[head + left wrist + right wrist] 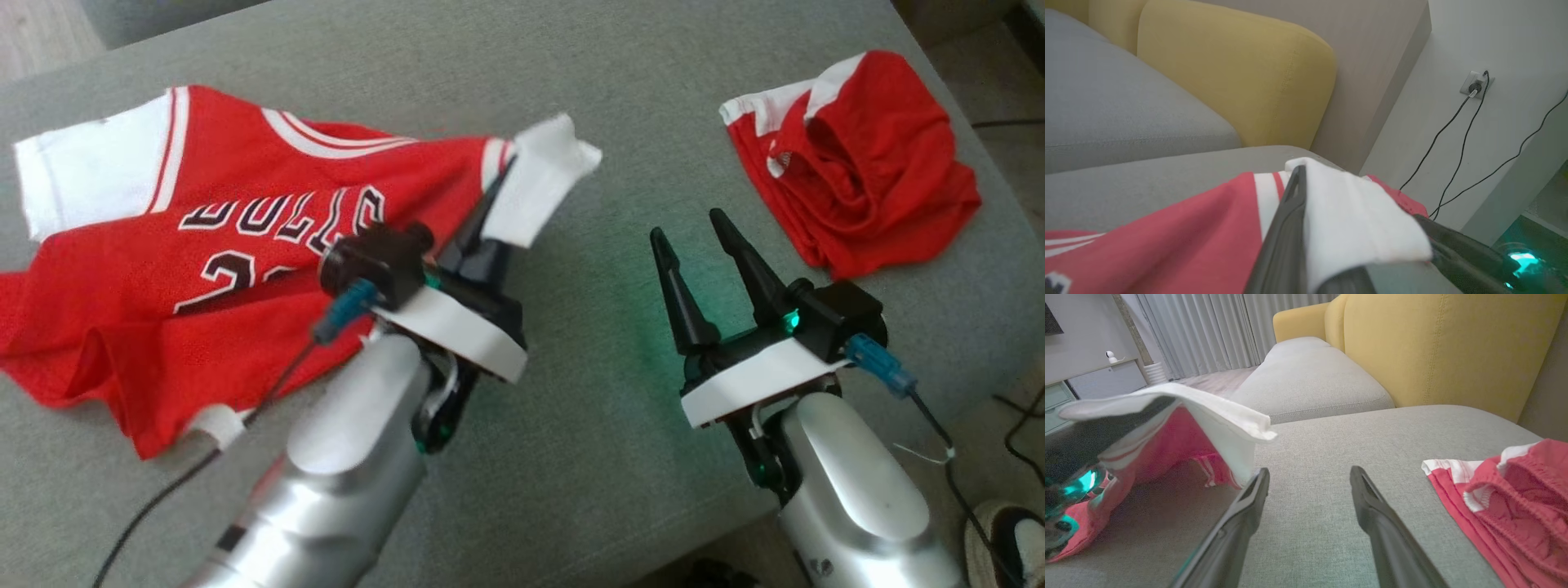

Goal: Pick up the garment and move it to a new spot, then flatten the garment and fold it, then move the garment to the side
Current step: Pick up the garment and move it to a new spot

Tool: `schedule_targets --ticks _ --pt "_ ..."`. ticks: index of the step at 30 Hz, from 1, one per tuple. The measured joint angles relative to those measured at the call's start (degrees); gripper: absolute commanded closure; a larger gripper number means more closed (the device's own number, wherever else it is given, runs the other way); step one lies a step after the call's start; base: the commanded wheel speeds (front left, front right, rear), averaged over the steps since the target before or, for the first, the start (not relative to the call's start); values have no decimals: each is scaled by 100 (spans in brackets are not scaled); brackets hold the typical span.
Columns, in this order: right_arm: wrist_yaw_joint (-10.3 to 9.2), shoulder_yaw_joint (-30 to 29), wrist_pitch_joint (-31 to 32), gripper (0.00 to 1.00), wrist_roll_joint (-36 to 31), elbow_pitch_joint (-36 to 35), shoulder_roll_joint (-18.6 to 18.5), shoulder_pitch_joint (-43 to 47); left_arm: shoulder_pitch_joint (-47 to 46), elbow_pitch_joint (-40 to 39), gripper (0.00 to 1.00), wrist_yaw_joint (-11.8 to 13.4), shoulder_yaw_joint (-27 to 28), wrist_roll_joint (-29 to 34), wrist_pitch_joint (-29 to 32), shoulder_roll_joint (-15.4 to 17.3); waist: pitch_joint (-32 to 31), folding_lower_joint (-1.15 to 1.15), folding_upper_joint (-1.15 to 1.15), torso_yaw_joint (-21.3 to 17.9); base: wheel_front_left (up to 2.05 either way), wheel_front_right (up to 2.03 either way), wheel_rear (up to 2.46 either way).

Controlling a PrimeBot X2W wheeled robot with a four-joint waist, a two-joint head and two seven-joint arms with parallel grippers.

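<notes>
The red jersey point(245, 245) is lying spread over the left part of the grey cushion point(588, 82), its dark lettering facing up and its body rumpled into folds along the near edge. Its white end panel point(539, 184) is standing lifted off the cushion, while the rest of the cloth is sagging from it down to the surface. The left gripper point(500, 181) is pinching that white panel, its two dark fingers pressed together with the fabric draping over them; in the left wrist view the white cloth is folding across the fingertips with the red and white stripes just beside it. The right gripper point(687, 225) is hovering over bare cushion to the right of the lifted panel, its jaws spread wide and holding nothing. Further right, a pair of red shorts point(865, 180) with white trim is lying crumpled near the cushion's far right corner, well apart from the jersey. A yellow sofa back point(1453, 347) is rising behind the cushion, and dark cables point(1453, 134) are hanging from a wall socket point(1474, 83)
</notes>
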Motion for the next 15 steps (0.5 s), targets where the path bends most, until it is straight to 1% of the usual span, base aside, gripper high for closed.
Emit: schedule_targets --ticks 1,2,3,7,10,15 --pt "0 -19 0 0 0 2 1 -1 39 -19 100 64 -91 -66 0 1 2 0 0 18 0 0 0" --pt "0 -49 0 0 0 4 3 -2 65 -20 68 147 -155 -73 0 10 1 1 0 47 0 0 0" --pt "0 -89 0 0 -4 8 10 -1 94 -22 0 211 -160 -74 0 14 -2 0 0 84 0 0 0" --pt "0 -270 0 0 -88 40 11 -1 208 -20 0 407 -42 -2 0 13 -26 1 0 296 0 0 0" --pt "0 -400 0 0 -174 68 12 3 435 -57 0 500 398 187 0 18 -74 1 0 510 0 0 0" --pt "0 -610 0 0 -348 159 15 115 1201 -245 0 590 1193 584 0 19 -230 0 0 913 0 0 0"
